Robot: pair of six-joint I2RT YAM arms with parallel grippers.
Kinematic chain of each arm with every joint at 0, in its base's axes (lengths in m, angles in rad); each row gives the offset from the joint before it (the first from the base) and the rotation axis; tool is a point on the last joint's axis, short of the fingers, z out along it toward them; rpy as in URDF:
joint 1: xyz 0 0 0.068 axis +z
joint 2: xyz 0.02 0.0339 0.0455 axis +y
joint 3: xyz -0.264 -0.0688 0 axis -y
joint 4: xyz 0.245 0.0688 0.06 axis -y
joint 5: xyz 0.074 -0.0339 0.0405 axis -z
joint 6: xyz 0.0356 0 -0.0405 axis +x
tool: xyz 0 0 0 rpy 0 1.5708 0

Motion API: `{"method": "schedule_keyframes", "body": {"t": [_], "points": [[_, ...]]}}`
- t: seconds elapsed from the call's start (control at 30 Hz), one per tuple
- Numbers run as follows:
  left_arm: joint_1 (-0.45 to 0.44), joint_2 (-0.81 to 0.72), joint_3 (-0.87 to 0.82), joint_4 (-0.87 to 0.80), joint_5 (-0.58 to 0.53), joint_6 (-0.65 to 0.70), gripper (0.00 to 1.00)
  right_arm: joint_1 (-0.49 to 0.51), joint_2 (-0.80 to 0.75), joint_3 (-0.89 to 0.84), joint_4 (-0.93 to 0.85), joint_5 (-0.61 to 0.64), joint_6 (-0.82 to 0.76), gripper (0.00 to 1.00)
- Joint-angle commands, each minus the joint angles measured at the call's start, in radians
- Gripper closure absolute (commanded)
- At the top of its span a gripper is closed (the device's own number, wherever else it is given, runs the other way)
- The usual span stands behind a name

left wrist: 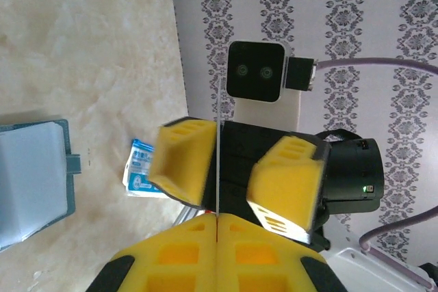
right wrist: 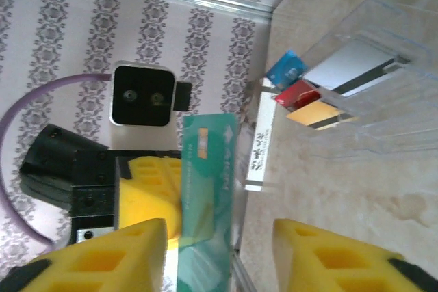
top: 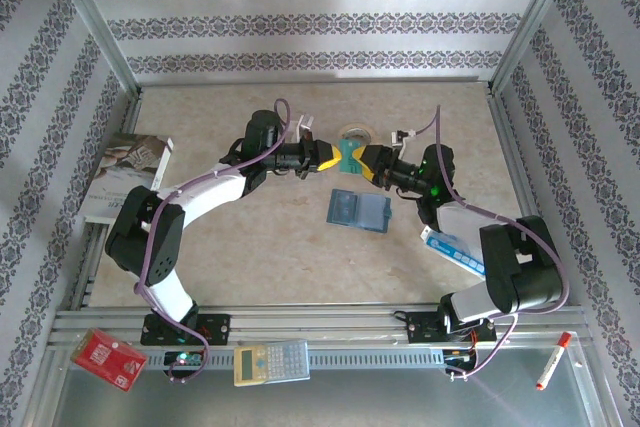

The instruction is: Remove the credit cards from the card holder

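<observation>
Top-down view, big stuff first: on your table (top: 250, 247) the largest item is the book (top: 125, 175), out at 9 o'clock. The card holder (top: 357, 210) lies open and flat, a bit off centre toward 3 o'clock, and the blue-and-white packet (top: 455, 250) sits further out around 4 o'clock.

Your two arms meet nose to nose just at 12 o'clock of the holder. Your left gripper (top: 333, 157) has its fingers pressed together, pinching the teal card (top: 349, 155) by one end, off the table. Your right gripper (top: 368, 163) faces it with fingers spread. The card stands in that gap, close against one pad, but I can't tell if it actually touches.

In the right wrist view, up at 2 o'clock, a clear rack (right wrist: 383, 32) carries a silver card (right wrist: 345, 66), a gold card (right wrist: 315, 114), a red card (right wrist: 298, 94) and a blue card (right wrist: 284, 70).
</observation>
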Motion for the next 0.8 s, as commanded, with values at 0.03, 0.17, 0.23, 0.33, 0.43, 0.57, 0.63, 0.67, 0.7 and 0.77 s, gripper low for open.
{"method": "schedule_keyframes", "body": {"t": [0.03,0.17,0.23,0.33,0.43,0.57,0.63,0.67,0.7,0.77], "points": [[0.015,-0.013,-0.005,0.089,0.032,-0.038,1.0,-0.01,0.014,0.006,0.173,-0.015,0.063,0.75],[0.016,-0.015,-0.01,0.093,0.021,-0.041,1.0,-0.005,0.009,0.001,0.229,-0.01,0.091,0.94],[0.015,-0.016,-0.018,0.129,0.001,-0.065,1.0,0.004,0.0,-0.001,0.23,0.001,0.093,0.96],[0.003,-0.01,-0.035,0.242,-0.04,-0.13,0.83,0.022,0.0,-0.004,0.23,0.028,0.104,0.96],[-0.005,0.003,-0.047,0.339,-0.06,-0.186,0.82,0.027,0.008,-0.011,0.234,0.058,0.123,0.95],[-0.006,0.016,-0.06,0.374,-0.075,-0.207,0.83,0.027,0.02,-0.014,0.233,0.061,0.12,0.95],[-0.009,0.023,-0.059,0.382,-0.071,-0.208,0.83,0.027,0.032,-0.011,0.234,0.052,0.125,0.95],[-0.012,0.026,-0.057,0.383,-0.069,-0.21,0.82,0.029,0.037,-0.009,0.235,0.05,0.128,0.95],[-0.014,0.031,-0.055,0.382,-0.066,-0.21,0.81,0.029,0.043,-0.009,0.238,0.046,0.132,0.94],[-0.018,0.038,-0.052,0.38,-0.064,-0.207,0.8,0.033,0.05,-0.004,0.239,0.04,0.136,0.95]]}}
